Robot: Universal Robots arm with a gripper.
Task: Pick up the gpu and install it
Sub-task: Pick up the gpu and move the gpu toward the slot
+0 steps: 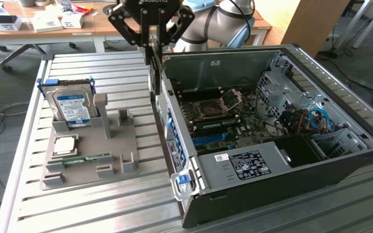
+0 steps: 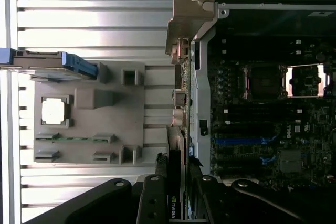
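Note:
The gpu (image 1: 153,73) hangs edge-on as a thin dark card from my gripper (image 1: 151,46), which is shut on its upper edge. It hovers just above the open computer case's wall (image 1: 173,145) on the exterior view's left, outside the motherboard (image 1: 225,121). In the wrist view the gpu (image 2: 174,205), with a small green logo, sits between the black fingers (image 2: 152,198) of the gripper (image 2: 177,179). Its lower edge lines up beside the case's rear port panel (image 2: 181,93).
A grey holder tray (image 1: 112,150) on the slatted metal table (image 1: 95,204) carries a hard drive (image 1: 70,107) standing upright, a square processor (image 1: 65,144) and a green memory stick (image 1: 86,158). Inside the case are a drive cage (image 1: 283,87) and a grey power supply (image 1: 251,165).

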